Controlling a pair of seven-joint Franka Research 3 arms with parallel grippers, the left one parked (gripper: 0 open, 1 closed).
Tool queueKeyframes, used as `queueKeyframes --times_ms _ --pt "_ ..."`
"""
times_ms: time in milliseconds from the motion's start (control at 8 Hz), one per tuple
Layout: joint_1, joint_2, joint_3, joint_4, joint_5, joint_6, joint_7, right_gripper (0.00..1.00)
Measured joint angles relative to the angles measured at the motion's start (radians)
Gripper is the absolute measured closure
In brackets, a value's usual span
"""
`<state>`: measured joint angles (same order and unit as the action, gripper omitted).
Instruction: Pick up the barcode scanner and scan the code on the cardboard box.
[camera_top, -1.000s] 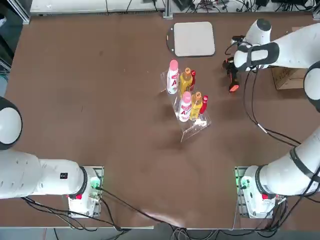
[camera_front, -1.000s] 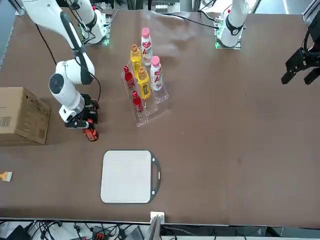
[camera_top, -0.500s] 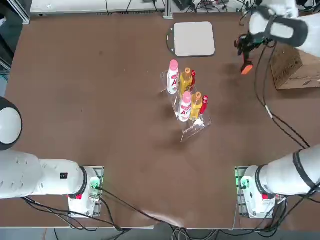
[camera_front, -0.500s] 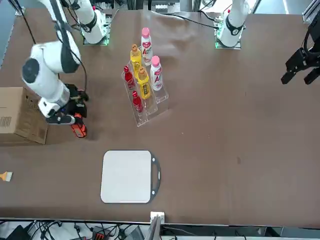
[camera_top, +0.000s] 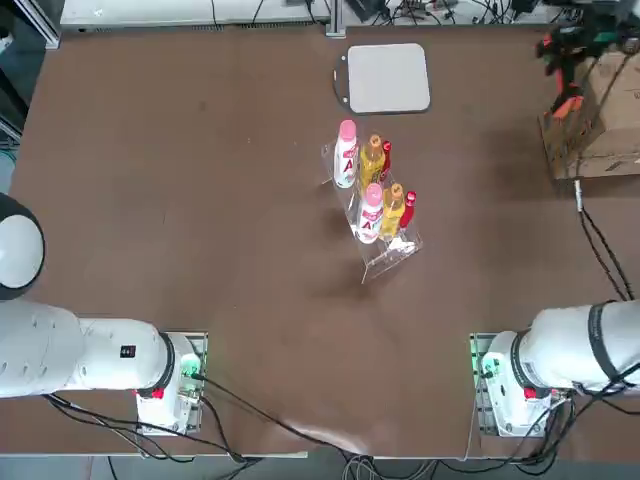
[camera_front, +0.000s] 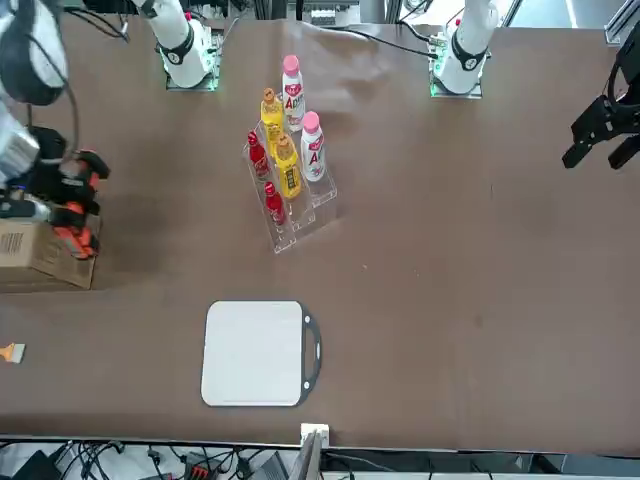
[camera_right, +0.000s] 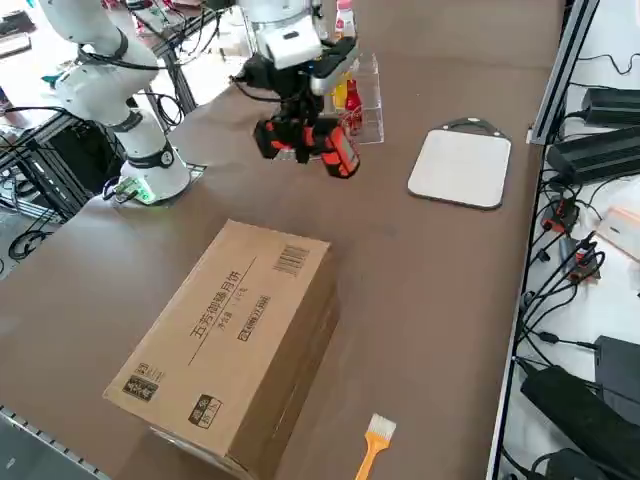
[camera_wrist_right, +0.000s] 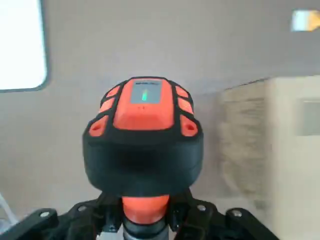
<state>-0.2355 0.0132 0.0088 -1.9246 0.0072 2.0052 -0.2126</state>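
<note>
Orange-tipped scanner (camera_right: 318, 140) sits clenched in my right hand (camera_right: 300, 128), above the bench beside the box (camera_right: 235, 340). If I aim off its label (camera_right: 291, 260), the scan could miss.

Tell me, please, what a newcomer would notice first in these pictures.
The right end effector holds the black and orange barcode scanner in the air, beside the cardboard box at the table's edge. At the table's middle, bright bottles stand in a clear rack.

The cardboard box (camera_top: 598, 120) is cut off by the top view's right edge, its label unreadable.
</note>
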Motion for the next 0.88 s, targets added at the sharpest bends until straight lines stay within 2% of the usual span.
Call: queueKeyframes --times_ms 250,500,875 --pt "-0.169 0.034 -0.004 0.036 -0.001 0.000 -0.214 0.57" --pt "-0.276 0.089 -0.006 0.075 -0.001 0.001 -0.350 0.57" --pt "-0.306 0.150 0.003 0.129 -0.001 0.002 -0.390 0.57"
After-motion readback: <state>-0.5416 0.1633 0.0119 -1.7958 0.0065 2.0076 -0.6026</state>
